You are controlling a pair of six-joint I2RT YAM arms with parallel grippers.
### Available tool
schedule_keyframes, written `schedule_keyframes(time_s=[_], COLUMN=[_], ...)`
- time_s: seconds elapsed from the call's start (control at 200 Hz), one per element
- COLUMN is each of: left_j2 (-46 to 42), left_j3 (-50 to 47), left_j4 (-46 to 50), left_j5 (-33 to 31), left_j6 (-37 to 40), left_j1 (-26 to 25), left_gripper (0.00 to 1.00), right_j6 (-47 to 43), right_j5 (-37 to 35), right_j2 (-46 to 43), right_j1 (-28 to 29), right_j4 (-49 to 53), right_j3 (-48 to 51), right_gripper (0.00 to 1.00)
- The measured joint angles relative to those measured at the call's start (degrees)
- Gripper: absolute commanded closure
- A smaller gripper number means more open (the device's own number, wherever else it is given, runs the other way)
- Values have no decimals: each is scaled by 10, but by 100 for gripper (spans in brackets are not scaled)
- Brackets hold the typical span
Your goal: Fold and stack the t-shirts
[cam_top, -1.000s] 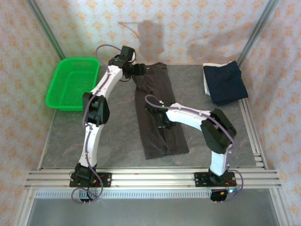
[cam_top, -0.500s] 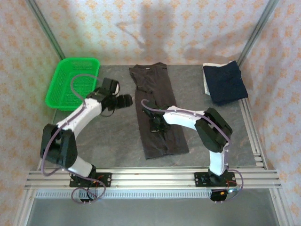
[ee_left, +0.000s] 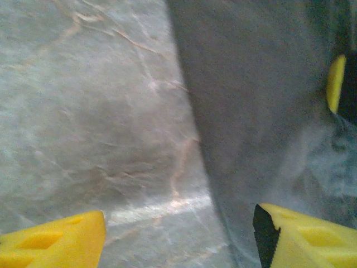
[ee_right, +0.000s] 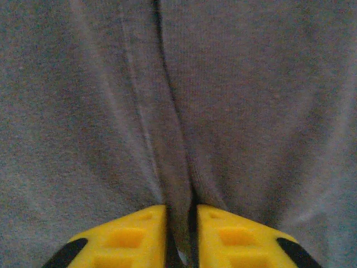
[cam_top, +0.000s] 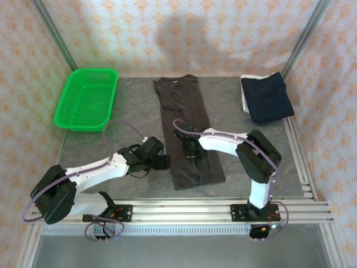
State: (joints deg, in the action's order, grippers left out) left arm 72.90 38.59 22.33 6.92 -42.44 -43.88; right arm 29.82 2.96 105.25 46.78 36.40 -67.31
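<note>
Grey stone-patterned table [cam_top: 134, 111] carries everything. Charcoal t-shirt [cam_top: 181, 103] lies mid-table, folded lengthwise into a long narrow strip that runs from the far edge most of the way toward the near edge, collar end at the far edge. Green mesh basket [cam_top: 89, 71] sits in the far left corner, well apart from the shirt. Navy t-shirt [cam_top: 268, 97], folded to a rough square, lies in the far right corner, with a thin white t-shirt [cam_top: 244, 101] edge showing along its left side. Left arm [cam_top: 89, 174] lies low along the near left part of the table; right arm [cam_top: 228, 139] reaches in from the near right. Left gripper [cam_top: 165, 162] sits just beside the strip's left edge near its near end; its wrist view shows the jaws spread wide with nothing between them, bare table and the shirt's edge below. Right gripper [ee_right: 179, 215] is down on the middle of the strip, jaws nearly together, a raised ridge of charcoal cloth pinched in the narrow gap
</note>
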Motion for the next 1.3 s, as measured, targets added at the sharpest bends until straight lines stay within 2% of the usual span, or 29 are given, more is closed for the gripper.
schedule_keyframes(time_s=[0.105, 0.265, 0.43, 0.51, 0.631, 0.716, 0.856, 0.996, 1.106, 1.166, 1.301], left_j2=[0, 10, 55, 83, 114, 118, 125, 128, 137, 138, 112], left_j3=[-1, -1, -2, -2, 1, 3, 8, 10, 19, 29, 63], left_j4=[-4, -8, -22, -40, -40, -33, -15, -16, -44, -52, -35], left_j5=[-23, -53, -76, -79, -103, -121, -147, -151, -139, -134, -145], left_j6=[-36, -92, -147, -165, -183, -193, -207, -207, -207, -207, -204], left_j1=[-51, -129, -200, -222, -235, -245, -254, -255, -257, -261, -261], left_gripper=[19, 18, 16, 21, 40, 46, 71, 80, 100, 100, 100], right_j6=[-1, 5, 26, 35, 49, 56, 69, 84, 91, 92, 78], right_j5=[-11, -45, -46, -39, -27, -11, 14, 35, 47, 48, 39], right_j2=[-42, -182, -276, -296, -317, -326, -333, -362, -384, -394, -401], right_j1=[0, -14, -29, -29, -29, -29, -29, -29, -29, -29, -29], right_j4=[10, 35, 40, 40, 34, 19, -4, -16, -16, -7, 40], right_j3=[25, 119, 233, 272, 306, 327, 344, 363, 368, 362, 299], right_gripper=[51, 40, 36, 36, 37, 42, 53, 71, 90, 96, 98])
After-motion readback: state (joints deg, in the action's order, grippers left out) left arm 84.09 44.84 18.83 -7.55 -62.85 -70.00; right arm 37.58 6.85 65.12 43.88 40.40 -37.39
